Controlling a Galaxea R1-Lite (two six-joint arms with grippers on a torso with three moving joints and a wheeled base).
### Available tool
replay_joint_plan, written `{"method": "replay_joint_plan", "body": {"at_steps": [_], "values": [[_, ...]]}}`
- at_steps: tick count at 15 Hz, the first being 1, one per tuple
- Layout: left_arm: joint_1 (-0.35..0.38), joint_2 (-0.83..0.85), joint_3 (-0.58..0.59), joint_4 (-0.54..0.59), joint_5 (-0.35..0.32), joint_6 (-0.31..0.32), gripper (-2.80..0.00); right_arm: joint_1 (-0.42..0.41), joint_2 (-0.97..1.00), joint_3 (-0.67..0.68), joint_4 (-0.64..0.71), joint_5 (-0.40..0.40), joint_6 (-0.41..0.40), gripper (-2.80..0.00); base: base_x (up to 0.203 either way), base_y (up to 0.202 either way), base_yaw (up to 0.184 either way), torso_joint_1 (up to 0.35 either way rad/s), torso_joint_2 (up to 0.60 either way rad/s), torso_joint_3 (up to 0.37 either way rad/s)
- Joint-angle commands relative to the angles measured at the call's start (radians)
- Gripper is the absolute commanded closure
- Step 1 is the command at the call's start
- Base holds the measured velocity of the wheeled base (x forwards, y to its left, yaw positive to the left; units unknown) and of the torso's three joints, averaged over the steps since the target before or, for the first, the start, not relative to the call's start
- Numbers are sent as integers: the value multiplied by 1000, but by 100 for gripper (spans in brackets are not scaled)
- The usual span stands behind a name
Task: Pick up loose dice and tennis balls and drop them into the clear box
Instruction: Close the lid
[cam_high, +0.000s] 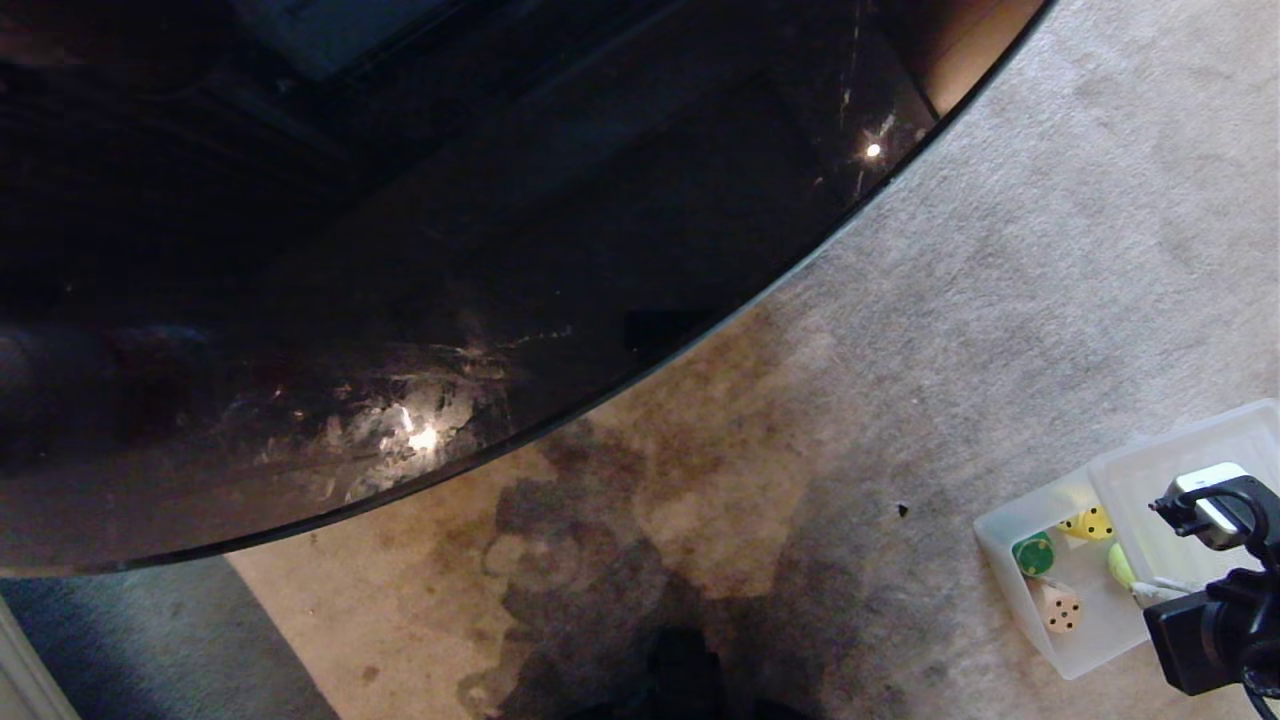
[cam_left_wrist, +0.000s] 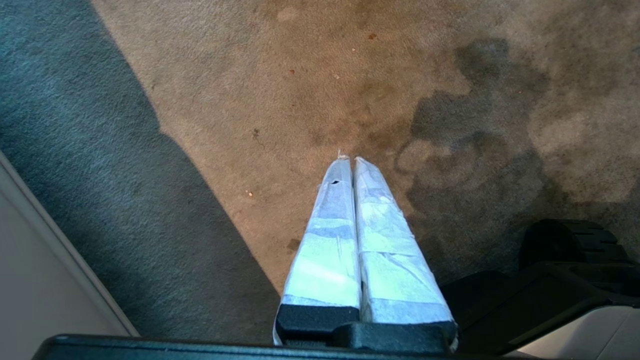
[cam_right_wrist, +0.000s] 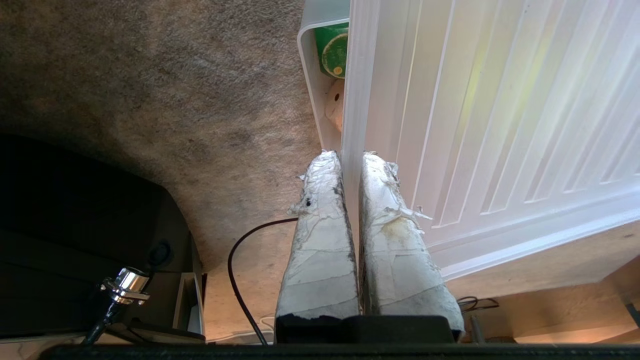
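Observation:
The clear box (cam_high: 1008, 532) sits on the carpet at the lower right. Inside it lie a dark green die (cam_high: 1033, 553), a yellow die (cam_high: 1088, 523), a tan die (cam_high: 1060, 607) and a tennis ball (cam_high: 1120, 565) half under the ribbed lid (cam_high: 1180, 470). My right gripper (cam_right_wrist: 351, 157) is shut on the rim of that lid (cam_right_wrist: 500, 100), beside the box wall (cam_right_wrist: 312, 75); the green die (cam_right_wrist: 335, 50) and tan die (cam_right_wrist: 334, 106) peek past it. My left gripper (cam_left_wrist: 350, 160) hangs shut and empty over bare carpet.
A dark glossy round table (cam_high: 400, 250) fills the upper left. The carpet (cam_high: 750, 480) in front of it is stained. My dark base (cam_right_wrist: 75, 225) and a black cable (cam_right_wrist: 235, 270) lie close to the right arm. A pale wall edge (cam_left_wrist: 40, 280) is near the left arm.

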Motion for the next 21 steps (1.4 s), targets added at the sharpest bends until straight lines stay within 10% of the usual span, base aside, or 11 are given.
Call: {"method": "replay_joint_plan", "body": {"at_steps": [1, 5, 10, 21], "values": [[0, 0, 0, 0, 1, -1, 0, 0, -1, 0, -2, -1, -1, 0, 0, 0, 0, 0, 0, 0], [0, 0, 0, 0, 1, -1, 0, -5, 9, 1, -25, 16, 1, 0, 0, 0, 0, 0, 0, 0], [0, 0, 0, 0, 1, -1, 0, -48, 297, 14, -450, 185, 15, 0, 0, 0, 0, 0, 0, 0], [0, 0, 0, 0, 1, -1, 0, -52, 244, 46, -347, 232, -24, 0, 0, 0, 0, 0, 0, 0]]}}
